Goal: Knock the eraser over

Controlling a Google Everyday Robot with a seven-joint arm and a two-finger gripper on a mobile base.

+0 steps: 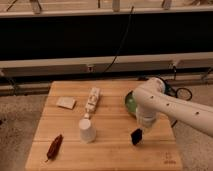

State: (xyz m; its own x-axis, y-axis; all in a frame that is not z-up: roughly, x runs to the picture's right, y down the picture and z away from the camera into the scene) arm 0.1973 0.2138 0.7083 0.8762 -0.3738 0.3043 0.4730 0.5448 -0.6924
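The eraser point(136, 136) is a small black block standing on the wooden table point(110, 152), right of centre near the front. My white arm comes in from the right and bends down over it. The gripper point(142, 126) hangs just above and behind the eraser, at its upper right edge, close to or touching it. The arm's wrist hides most of the gripper.
A white cup point(86, 130) stands upside down left of the eraser. A dark red pepper-like thing point(54, 147) lies at the front left. A pale beige pad point(65, 102) and a pale bottle-like object point(92, 100) lie further back. A green bowl point(130, 103) sits behind the arm.
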